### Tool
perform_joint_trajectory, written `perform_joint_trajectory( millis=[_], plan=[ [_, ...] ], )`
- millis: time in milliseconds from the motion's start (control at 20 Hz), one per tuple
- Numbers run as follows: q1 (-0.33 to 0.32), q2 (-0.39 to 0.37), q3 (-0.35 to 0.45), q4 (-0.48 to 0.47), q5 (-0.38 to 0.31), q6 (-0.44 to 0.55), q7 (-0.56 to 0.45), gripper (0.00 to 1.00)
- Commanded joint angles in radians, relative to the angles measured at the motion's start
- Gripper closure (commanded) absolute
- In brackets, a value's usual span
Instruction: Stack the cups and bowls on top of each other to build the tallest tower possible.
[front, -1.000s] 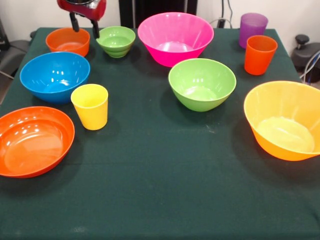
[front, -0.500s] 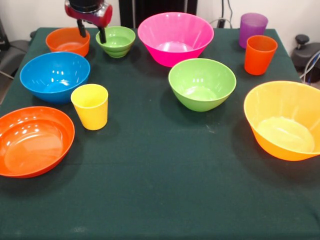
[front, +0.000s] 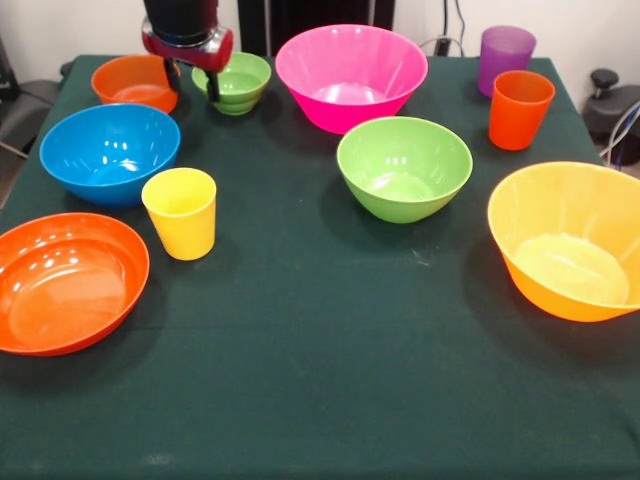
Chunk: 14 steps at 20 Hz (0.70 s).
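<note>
The arm's end shows as a dark, nearly black round body, ringed at its lower edge by a glossy red collar with bright highlights. Below the collar hangs the gripper (front: 193, 84): two short black fingers (front: 212, 86), slim and straight, with a plain gap between them.

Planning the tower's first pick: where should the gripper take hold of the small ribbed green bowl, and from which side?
Grip the small ribbed green bowl by its thin upright rim, coming straight down from above. It sits mouth up, so one finger likely fits inside and one outside. The gripper hangs at its edge nearest the small orange bowl.
</note>
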<state>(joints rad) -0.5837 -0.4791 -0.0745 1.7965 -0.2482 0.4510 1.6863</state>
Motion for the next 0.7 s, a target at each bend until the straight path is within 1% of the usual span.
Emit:
perform_joint_trajectory(
  millis=[50, 300, 400, 700],
  plan=[
    [0.024, 0.056, 0.064, -0.081, -0.063, -0.087, 0.046, 0.00],
    [0.027, 0.053, 0.062, -0.074, -0.060, -0.090, 0.051, 0.00],
    [0.026, 0.040, 0.062, -0.062, -0.057, -0.082, 0.051, 0.00],
    [0.006, -0.068, 0.067, 0.011, -0.043, -0.008, 0.024, 0.00]
  ],
)
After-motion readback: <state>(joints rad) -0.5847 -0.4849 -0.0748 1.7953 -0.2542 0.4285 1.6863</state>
